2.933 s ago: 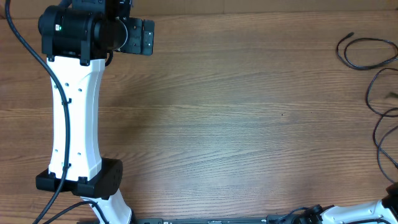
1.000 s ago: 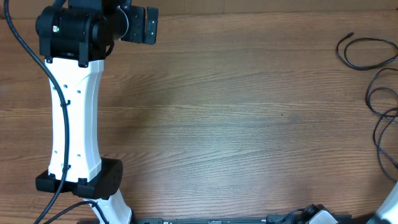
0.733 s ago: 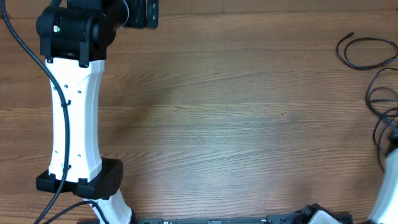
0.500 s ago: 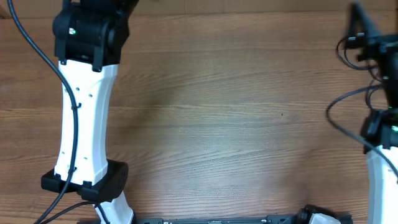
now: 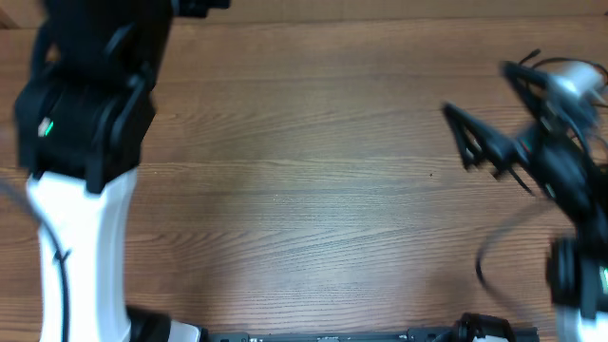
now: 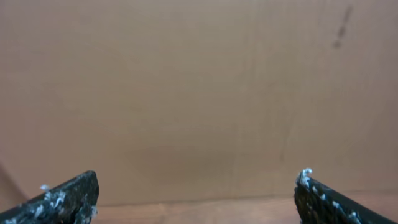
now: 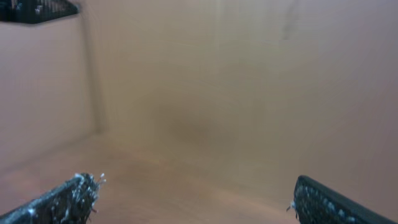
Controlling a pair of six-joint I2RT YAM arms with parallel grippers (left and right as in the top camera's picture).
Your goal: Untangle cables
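Note:
The black cables [image 5: 532, 57] lie at the table's far right edge, mostly hidden behind my blurred right arm. In the overhead view my right gripper [image 5: 459, 136] points left over the table, just left of the cables, open and empty. The right wrist view shows its fingertips [image 7: 81, 186] wide apart before a blurred plain wall, with no cable in sight. My left arm [image 5: 85, 142] looms large at the left, and its gripper end runs off the top edge. In the left wrist view the left gripper [image 6: 196, 183] is open and empty, facing a plain brown wall.
The wooden table [image 5: 313, 190] spans the overhead view. A thin black loop [image 5: 494, 252] of the right arm's own wiring hangs at the lower right. Both arms are smeared by motion.
The right arm has come up from the bottom right corner and swung over the cables, its gripper now pointing left. The left arm has shifted left and looms much larger in the overhead view.

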